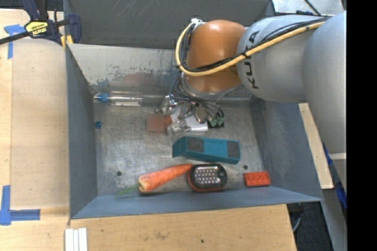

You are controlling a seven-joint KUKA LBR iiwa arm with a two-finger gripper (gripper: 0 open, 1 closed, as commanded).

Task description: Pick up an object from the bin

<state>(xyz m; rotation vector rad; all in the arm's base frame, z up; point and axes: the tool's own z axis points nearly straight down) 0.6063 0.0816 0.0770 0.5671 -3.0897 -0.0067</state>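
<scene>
My gripper (184,117) hangs low over the middle of the bin, under the arm's orange cover. A small brown flat block (156,123) lies just to its left, close to the fingertips. Directly in front of the gripper lies a teal blue rectangular block (206,149). Whether anything sits between the fingers cannot be made out.
An orange carrot (165,178) lies along the front wall, with a round black and red gadget (207,177) beside it and a small red block (256,178) to the right. A clear tube with a blue cap (121,100) rests by the back wall at left.
</scene>
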